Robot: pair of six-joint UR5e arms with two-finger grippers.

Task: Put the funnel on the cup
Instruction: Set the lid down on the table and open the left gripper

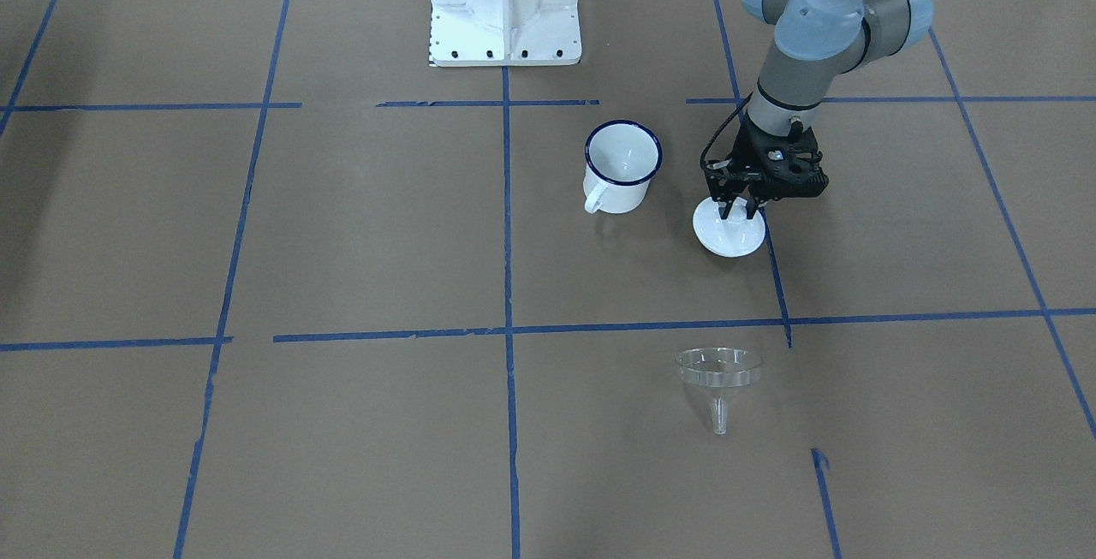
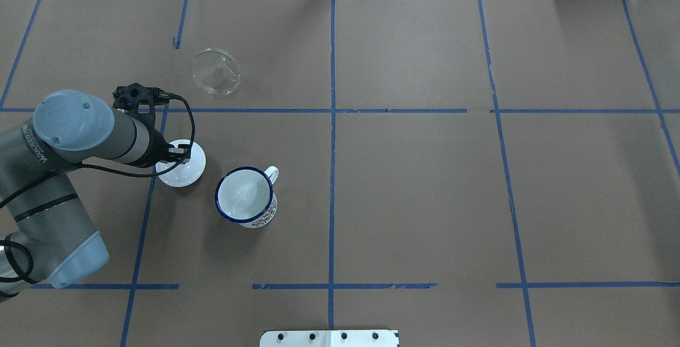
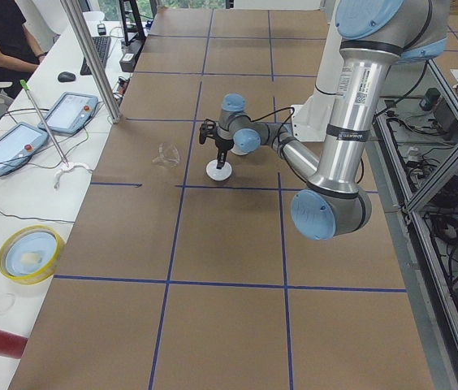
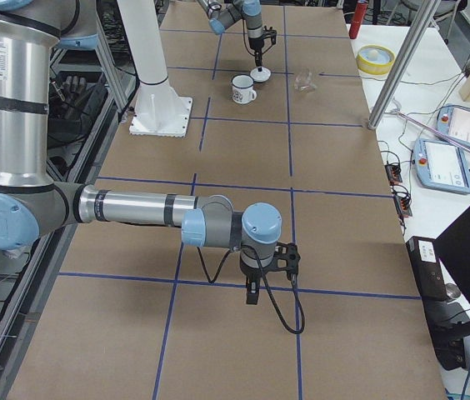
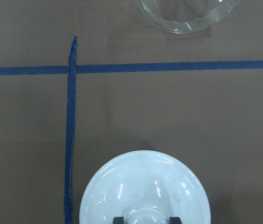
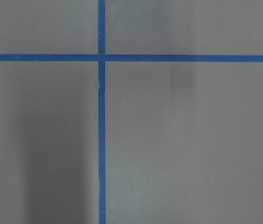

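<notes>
Brown paper [image 2: 425, 177] gridded with blue tape lines [image 1: 507, 199] covers the table, and we see three small things grouped on the robot's left side. We find the small clear transparent funnel [image 1: 719, 375] lying tipped on the paper, apart from everything else, its wide round rim toward the robot and its short narrow spout pointing away from the robot's base. One tape line runs between it and the other two things. On the robot's side of that line the white enamel mug with the dark blue rim [image 1: 622, 167] stands upright, mouth open upward, with its white loop handle turned toward the far side of the table. Just beside the mug but not touching it, the round white domed lid [image 1: 729, 234] is held just above the paper. We see the left gripper [image 1: 741, 212] pointing straight down over this lid; in the left wrist view its two dark fingertips [image 5: 119, 219] sit tight against either side of the lid's knob, pinching it. The right gripper [image 4: 252, 296] hangs low over the paper well away from all three things. It shows only in the side view, so we cannot tell how its fingers stand.
</notes>
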